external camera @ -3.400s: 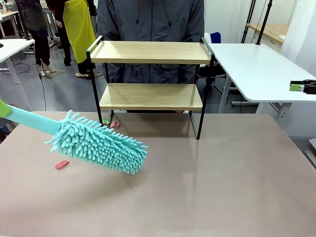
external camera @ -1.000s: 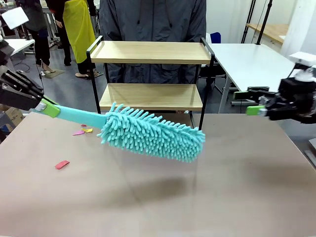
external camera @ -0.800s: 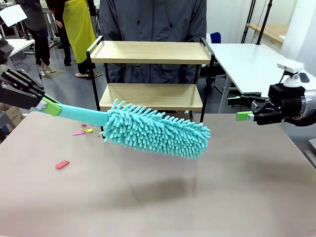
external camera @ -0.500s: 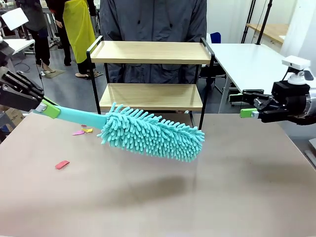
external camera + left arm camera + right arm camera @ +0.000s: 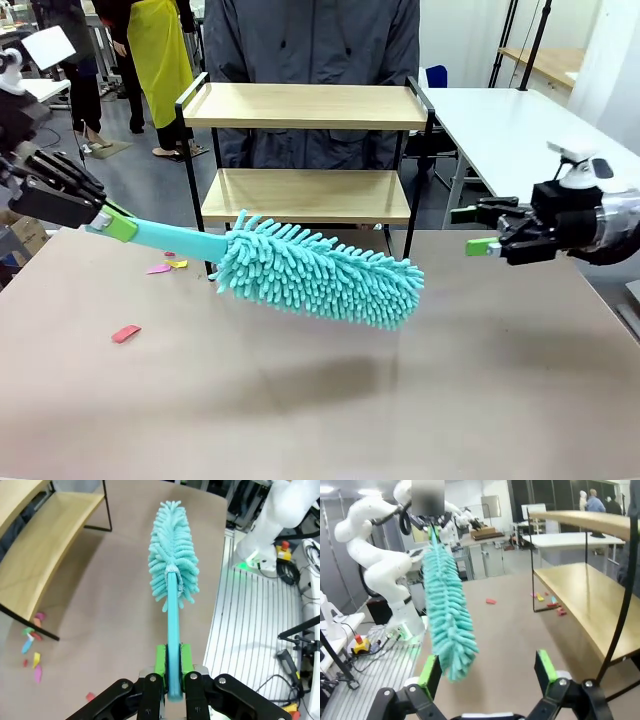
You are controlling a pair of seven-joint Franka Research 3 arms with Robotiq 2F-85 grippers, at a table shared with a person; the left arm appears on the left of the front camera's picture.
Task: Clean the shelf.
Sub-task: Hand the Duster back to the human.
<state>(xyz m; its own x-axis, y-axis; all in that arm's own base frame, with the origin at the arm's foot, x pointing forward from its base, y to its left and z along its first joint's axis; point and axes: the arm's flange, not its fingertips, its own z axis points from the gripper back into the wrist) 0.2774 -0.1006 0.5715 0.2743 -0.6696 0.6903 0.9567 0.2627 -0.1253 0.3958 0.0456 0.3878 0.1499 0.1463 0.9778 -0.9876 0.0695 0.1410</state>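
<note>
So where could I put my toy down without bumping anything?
Both boards of the shelf are bare, and so is the table near the camera. It is crowded by the shelf's left leg, where paper scraps lie on the table.

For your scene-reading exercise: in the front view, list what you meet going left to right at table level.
Left gripper → pink scrap → duster → right gripper.

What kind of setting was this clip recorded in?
Most likely a robotics lab or test space. A white robot arm mounted beside the brown table holds a teal fluffy duster, a two-tier wooden shelf in a black frame stands as a prop, and plain white worktables stand around.
</note>
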